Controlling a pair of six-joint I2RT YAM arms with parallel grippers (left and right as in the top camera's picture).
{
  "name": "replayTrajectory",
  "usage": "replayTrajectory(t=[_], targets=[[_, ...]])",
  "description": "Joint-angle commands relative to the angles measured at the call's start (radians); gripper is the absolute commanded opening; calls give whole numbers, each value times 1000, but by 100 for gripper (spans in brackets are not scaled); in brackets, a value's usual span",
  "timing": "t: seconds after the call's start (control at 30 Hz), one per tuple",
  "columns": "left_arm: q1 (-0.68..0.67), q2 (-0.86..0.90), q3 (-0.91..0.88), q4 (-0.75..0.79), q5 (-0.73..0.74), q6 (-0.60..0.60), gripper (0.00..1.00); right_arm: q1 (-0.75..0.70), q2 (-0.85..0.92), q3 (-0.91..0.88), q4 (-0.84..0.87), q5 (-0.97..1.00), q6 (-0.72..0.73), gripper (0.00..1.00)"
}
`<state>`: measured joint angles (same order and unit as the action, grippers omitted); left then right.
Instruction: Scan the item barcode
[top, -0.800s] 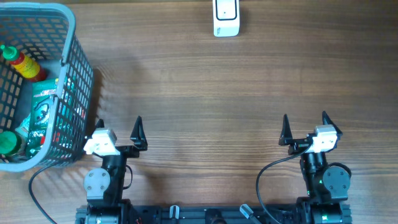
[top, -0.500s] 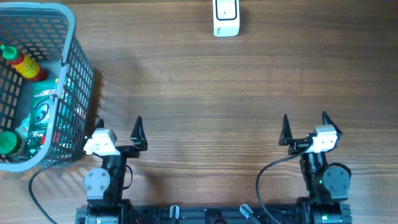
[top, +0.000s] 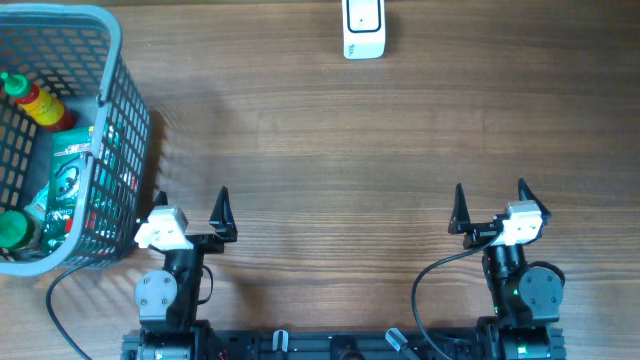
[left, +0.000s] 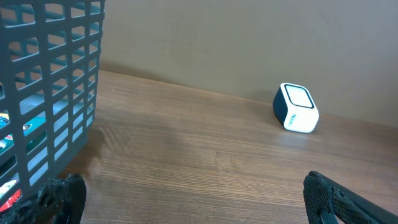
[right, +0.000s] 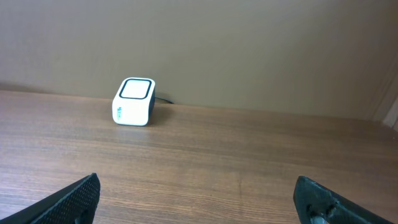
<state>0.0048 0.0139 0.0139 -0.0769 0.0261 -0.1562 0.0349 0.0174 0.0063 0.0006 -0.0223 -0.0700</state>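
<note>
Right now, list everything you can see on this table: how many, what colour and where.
basket: one, grey-blue plastic mesh, far left of the table
sauce bottle: one, red with a green cap, in the basket, far side
packet: one, green, in the basket
green-topped container: one, in the basket, near side
scanner: one, white with a dark-outlined pale top face, middle of the table's far edge
table: one, brown wood
left gripper: one, black fingers, open and empty, beside the basket
right gripper: one, black fingers, open and empty, near right
</note>
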Motion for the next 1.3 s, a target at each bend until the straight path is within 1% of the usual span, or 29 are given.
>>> replayTrajectory(t=[0.0, 1.13, 1.27], targets=[[-3, -10, -8, 2, -9, -9, 100, 4, -7, -1, 3, -6, -7, 100], [-2, -9, -8, 2, -13, -9, 100, 4, -7, -1, 3, -6, -8, 100], [-2, -9, -8, 22, 33, -11, 100, 4, -7, -1, 3, -6, -8, 100]])
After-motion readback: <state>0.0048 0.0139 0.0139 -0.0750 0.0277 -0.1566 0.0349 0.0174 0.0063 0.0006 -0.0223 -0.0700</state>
